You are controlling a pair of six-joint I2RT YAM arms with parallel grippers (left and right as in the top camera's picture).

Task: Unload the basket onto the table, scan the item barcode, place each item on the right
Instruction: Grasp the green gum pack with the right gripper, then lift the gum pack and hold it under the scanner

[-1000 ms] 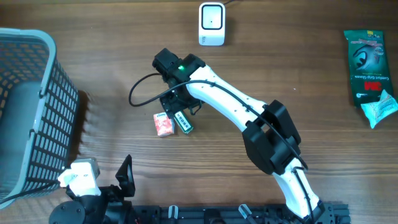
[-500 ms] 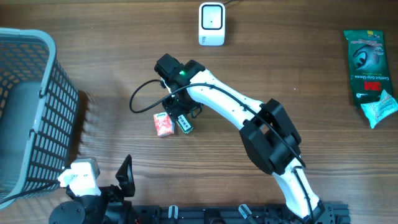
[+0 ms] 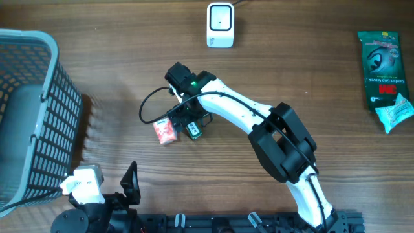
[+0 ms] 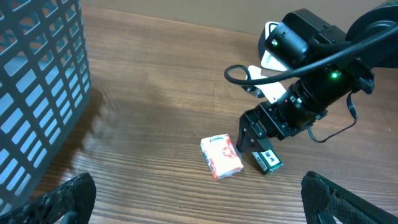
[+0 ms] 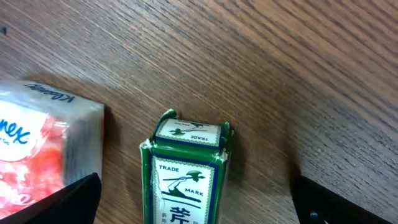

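A small green box (image 3: 193, 130) lies flat on the wooden table beside a pink tissue pack (image 3: 164, 131). My right gripper (image 3: 189, 123) hovers right over the box, open. In the right wrist view the green box (image 5: 185, 171) sits between the spread fingers of the right gripper (image 5: 199, 208), touching neither, and the tissue pack (image 5: 43, 149) lies at the left. The white scanner (image 3: 220, 24) stands at the far edge. My left gripper (image 4: 199, 208) is open and empty near the front edge. From there I see the box (image 4: 268, 161) and the pack (image 4: 221, 156).
A grey mesh basket (image 3: 29, 116) fills the left side. A dark green packet (image 3: 380, 68) and a light blue wrapper (image 3: 396, 111) lie at the far right. A black cable (image 3: 150, 107) loops off the right wrist.
The right gripper has shifted slightly towards the front right and its jaws have spread wider. The tissue pack has been nudged left and turned a little. The left arm has not moved.
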